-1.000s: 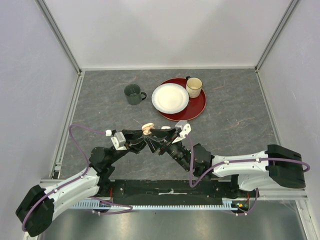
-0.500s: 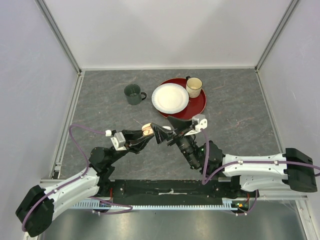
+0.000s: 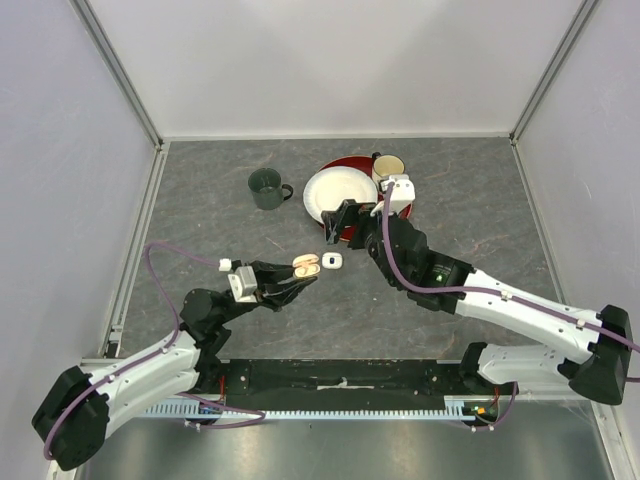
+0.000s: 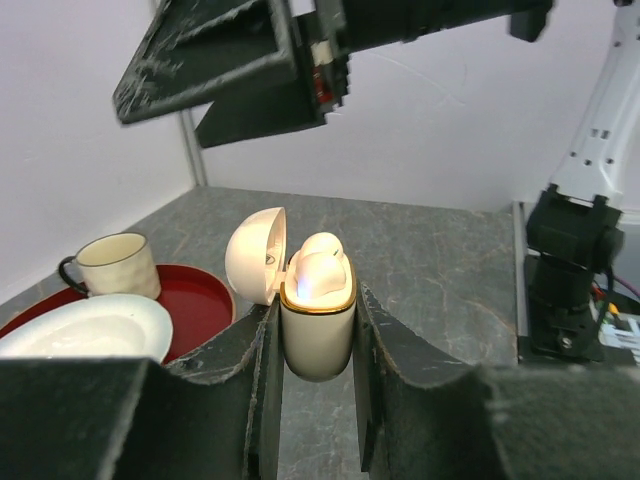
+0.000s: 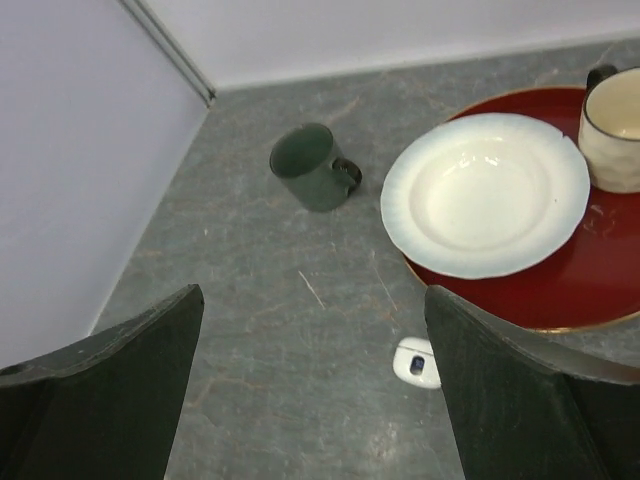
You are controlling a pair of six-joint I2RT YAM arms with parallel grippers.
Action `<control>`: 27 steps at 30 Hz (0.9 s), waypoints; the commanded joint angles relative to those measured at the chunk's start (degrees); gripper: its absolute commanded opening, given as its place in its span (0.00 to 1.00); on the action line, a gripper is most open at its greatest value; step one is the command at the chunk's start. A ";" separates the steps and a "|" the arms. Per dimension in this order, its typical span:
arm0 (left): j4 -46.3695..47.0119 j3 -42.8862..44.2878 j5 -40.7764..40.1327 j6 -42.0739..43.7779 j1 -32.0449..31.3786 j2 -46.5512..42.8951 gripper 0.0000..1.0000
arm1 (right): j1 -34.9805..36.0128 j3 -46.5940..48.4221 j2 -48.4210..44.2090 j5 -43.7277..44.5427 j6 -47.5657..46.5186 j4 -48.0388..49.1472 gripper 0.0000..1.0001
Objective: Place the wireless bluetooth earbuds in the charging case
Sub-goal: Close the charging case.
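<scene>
A grey, stone-patterned table (image 3: 200, 280) was enclosed by pale walls. At its far side a red tray (image 3: 398, 212) was set with a white plate (image 3: 340, 196) and a cream mug (image 3: 388, 173) on it, and a dark green mug (image 3: 266, 187) was placed to the left of the tray. Near the middle of the table the charging case (image 4: 318, 325) was gripped by the left gripper (image 3: 296, 271). Its fingers were clenched on the lower body of the case from both sides, below the golden rim, so that the lid (image 4: 255, 255) was left free and stood open. Two pale earbuds were seen seated in the case. A small closed white case (image 5: 417, 362) was lying on the table just right of the held case, near the near edge of the tray. The right gripper (image 3: 336, 222) was spread wide and empty, and was raised over this part of the table. Each earbud was judged to be very light, rigid and smooth, and therefore slippery. It could easily be flicked away if it were pressed on its curved end. It was thought best taken across its broader body with a gentle pinch, so that the end going into the socket was left uncovered. The case was judged to be light too, with a hinge that was probably delicate.
</scene>
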 commanded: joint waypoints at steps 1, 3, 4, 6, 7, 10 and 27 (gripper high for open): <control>-0.86 3.76 6.86 -0.54 0.03 0.32 0.02 | -3.04 2.40 0.53 -12.43 3.25 -7.97 0.98; -2.00 4.29 8.01 -0.54 0.03 0.50 0.02 | -3.58 4.50 1.94 -15.51 3.33 -9.55 0.98; -2.26 4.38 8.97 -0.54 0.03 0.50 0.02 | -3.66 5.03 3.34 -16.30 3.25 -10.69 0.98; -2.88 4.64 9.77 -0.63 0.12 0.41 0.02 | -3.67 5.74 4.49 -17.63 3.59 -11.48 0.98; -2.79 4.64 9.95 -0.63 0.12 0.41 0.02 | -3.75 5.83 5.19 -17.89 3.77 -11.66 0.98; -2.79 4.81 10.82 -0.37 0.12 1.03 0.02 | -3.75 5.66 6.25 -19.56 4.38 -11.84 0.98; -3.50 6.93 11.97 -0.54 0.03 4.45 0.02 | -3.84 2.67 7.04 -21.23 6.15 -11.84 0.98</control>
